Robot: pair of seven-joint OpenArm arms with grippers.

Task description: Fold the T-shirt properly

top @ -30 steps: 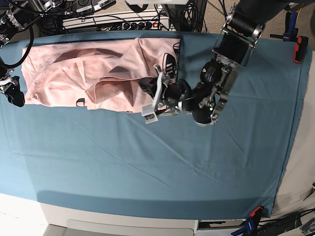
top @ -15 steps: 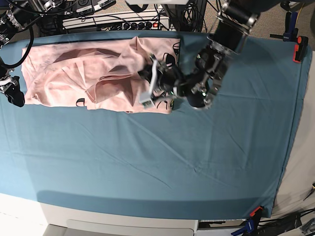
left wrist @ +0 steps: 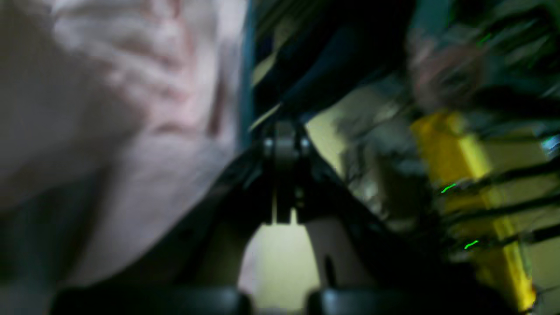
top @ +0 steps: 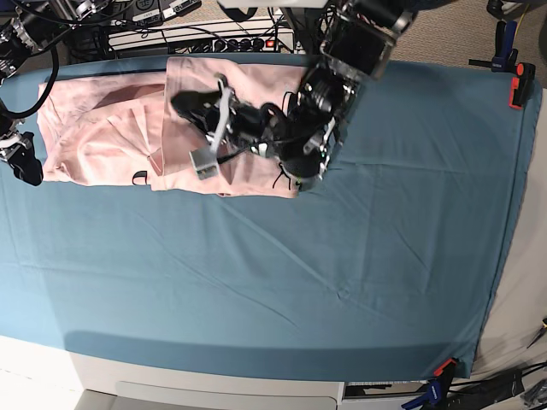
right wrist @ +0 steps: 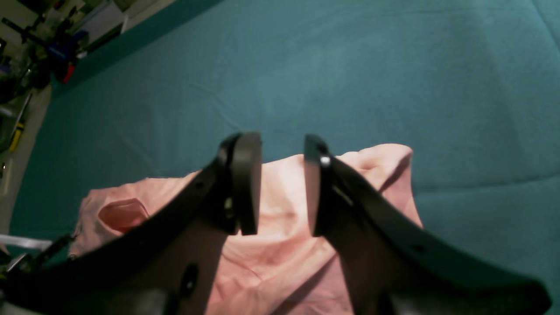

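The pale pink T-shirt (top: 102, 128) lies crumpled along the far left of the teal table cloth (top: 299, 273). My left gripper (top: 181, 101) reaches leftward over it, shut on a flap of the shirt that now lies over the middle with a straight edge. The left wrist view is blurred: it shows pink cloth (left wrist: 109, 109) beside the closed left gripper (left wrist: 282, 148). My right gripper (top: 19, 158) sits at the shirt's left end. The right wrist view shows the right gripper (right wrist: 282, 183) open, nothing between its fingers, and pink T-shirt fabric (right wrist: 271, 253) below.
A power strip and cables (top: 205, 38) run behind the table's far edge. Clamps hold the cloth at the far right (top: 517, 81) and the front right corner (top: 443, 369). A yellow object (left wrist: 459, 153) shows blurred past the table.
My left arm has swept left across the shirt, dragging its right part over the middle. The printed graphics are now mostly covered. The right arm has not moved.
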